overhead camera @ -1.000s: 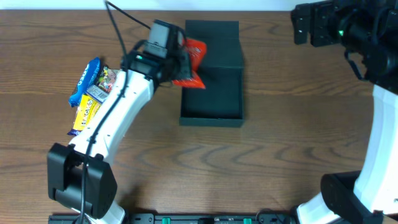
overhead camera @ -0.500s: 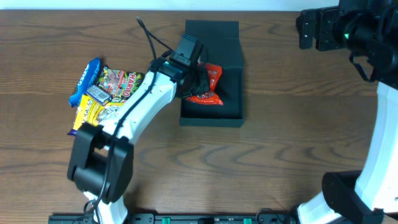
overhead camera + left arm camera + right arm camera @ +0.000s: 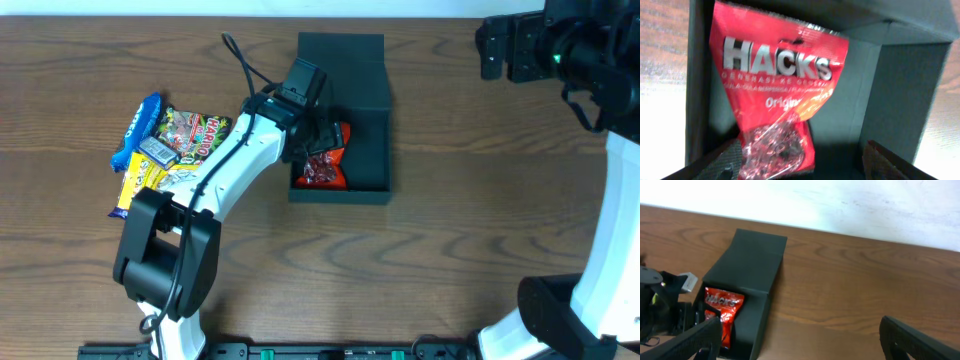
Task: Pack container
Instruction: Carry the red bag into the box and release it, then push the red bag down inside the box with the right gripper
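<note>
The container (image 3: 366,140) is a dark square box, open, its lid (image 3: 340,62) folded back toward the far side. A red Hacks packet (image 3: 326,160) lies inside against the box's left wall. My left gripper (image 3: 321,138) hovers just over it, open. In the left wrist view the packet (image 3: 776,75) lies free on the box floor (image 3: 850,115), its lower end close to the left finger (image 3: 722,161). My right gripper (image 3: 496,50) hangs high at the far right, open and holding nothing; its view shows the container (image 3: 756,262) and the packet (image 3: 721,306) from the side.
A pile of snack packets lies on the table left of the box: a blue one (image 3: 135,128), a Haribo bag (image 3: 192,134) and a yellow one (image 3: 140,182). The left arm reaches over the pile's right edge. Bare wood lies between the box and the right arm.
My left gripper carried the red packet over the box, then opened. The packet dropped and now lies inside at the box's left side.
</note>
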Robot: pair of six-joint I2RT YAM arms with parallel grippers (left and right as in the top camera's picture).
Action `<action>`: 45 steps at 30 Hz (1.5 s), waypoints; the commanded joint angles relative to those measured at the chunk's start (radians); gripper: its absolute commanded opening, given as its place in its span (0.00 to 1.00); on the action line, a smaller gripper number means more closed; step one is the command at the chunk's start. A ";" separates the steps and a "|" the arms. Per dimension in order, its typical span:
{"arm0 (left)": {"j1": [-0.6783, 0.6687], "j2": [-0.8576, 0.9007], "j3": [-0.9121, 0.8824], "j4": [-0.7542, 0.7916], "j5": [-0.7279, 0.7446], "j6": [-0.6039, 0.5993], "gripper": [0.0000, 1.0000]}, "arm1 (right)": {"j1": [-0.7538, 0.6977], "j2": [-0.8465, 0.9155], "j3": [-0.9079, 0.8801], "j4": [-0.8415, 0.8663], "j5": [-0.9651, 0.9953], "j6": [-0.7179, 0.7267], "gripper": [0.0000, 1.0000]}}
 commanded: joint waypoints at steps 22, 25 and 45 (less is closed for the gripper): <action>0.282 -0.097 -0.036 -0.028 -0.087 0.112 0.71 | 0.270 0.006 -0.910 0.505 -0.434 0.000 0.01; 0.297 -0.080 -0.036 -0.026 -0.086 0.112 0.71 | 0.313 0.006 -1.044 0.642 -0.439 0.041 0.01; 0.352 -0.073 -0.036 -0.027 -0.056 0.132 0.77 | 0.405 0.265 -1.180 0.929 -0.439 0.138 0.01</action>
